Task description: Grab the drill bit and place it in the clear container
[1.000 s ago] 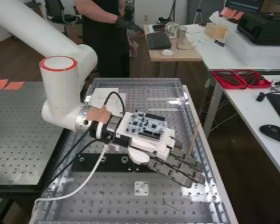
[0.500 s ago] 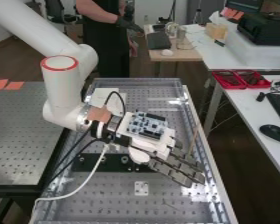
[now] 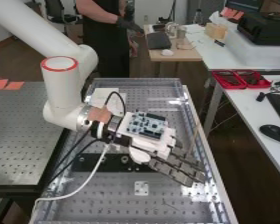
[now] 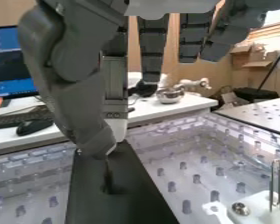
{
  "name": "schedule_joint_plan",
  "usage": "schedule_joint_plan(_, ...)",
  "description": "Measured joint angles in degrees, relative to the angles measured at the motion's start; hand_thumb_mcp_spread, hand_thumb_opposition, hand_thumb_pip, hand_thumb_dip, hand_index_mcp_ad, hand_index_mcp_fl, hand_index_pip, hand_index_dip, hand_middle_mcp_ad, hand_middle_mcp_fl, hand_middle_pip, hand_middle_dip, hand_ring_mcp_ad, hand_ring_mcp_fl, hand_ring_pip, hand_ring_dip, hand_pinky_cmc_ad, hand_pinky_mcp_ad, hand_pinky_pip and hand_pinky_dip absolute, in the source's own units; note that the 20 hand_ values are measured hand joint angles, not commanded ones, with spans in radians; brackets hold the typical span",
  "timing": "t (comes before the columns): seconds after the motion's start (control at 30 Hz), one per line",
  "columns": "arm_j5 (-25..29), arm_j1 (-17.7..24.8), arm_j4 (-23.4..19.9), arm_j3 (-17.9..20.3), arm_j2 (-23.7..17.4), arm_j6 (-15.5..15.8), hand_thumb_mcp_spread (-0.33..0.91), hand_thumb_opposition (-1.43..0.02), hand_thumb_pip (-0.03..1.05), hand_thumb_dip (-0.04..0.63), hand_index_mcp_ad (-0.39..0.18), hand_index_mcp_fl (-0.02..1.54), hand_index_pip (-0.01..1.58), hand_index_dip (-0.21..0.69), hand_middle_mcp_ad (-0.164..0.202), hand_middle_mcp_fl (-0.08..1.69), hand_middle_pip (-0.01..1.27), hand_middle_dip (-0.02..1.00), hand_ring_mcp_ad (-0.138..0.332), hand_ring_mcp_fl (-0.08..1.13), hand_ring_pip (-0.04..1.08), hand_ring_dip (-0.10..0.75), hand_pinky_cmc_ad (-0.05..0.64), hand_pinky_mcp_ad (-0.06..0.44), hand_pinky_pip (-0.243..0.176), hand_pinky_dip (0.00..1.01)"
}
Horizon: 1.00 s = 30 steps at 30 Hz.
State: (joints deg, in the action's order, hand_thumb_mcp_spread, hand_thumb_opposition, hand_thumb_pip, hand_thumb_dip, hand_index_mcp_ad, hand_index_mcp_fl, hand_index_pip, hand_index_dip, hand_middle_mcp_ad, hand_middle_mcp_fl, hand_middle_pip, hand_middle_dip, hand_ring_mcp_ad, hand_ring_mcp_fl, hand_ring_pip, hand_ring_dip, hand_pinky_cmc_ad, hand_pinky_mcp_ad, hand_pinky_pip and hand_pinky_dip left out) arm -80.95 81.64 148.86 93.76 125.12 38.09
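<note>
In the high view the dark grey hand [image 3: 178, 168] is low over the perforated bench [image 3: 104, 200], its longer fingers stretched toward the bench's right edge. From the wrist view, the thumb and one finger of the hand [image 4: 81, 107] meet at their tips, the other fingers hanging straight behind. A thin dark drill bit [image 4: 108, 176] is pinched there and points down at the black plate [image 4: 117, 210]. Its upper end is hidden by the tips; whether its lower end touches the plate, I cannot tell.
A small white fixture [image 3: 142, 188] sits on the bench near the hand; a white piece with metal pins [image 4: 240, 209] stands beside the black plate. Papers [image 3: 111, 97] lie at the bench's far end. Red trays [image 3: 238, 79] and a mouse [image 3: 274, 133] are on the right-hand table.
</note>
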Motion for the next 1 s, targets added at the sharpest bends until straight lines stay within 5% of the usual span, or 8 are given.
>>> schedule_joint_plan(0.43,0.8,0.0,-1.3,0.3,-0.4,0.2,0.5,-0.93,0.51,0.269,-0.105,0.77,1.23,0.204,0.066,0.31,0.13,0.16,0.164,0.03,0.1,0.042,0.215,0.138,-0.058,0.19)
schedule_joint_plan(1.0,-1.3,0.3,0.7,0.2,-6.1,3.4,0.52,-0.94,0.5,0.269,-0.105,0.83,1.17,0.202,0.066,0.32,0.12,0.16,0.164,0.03,0.09,0.042,0.232,0.136,-0.058,0.19)
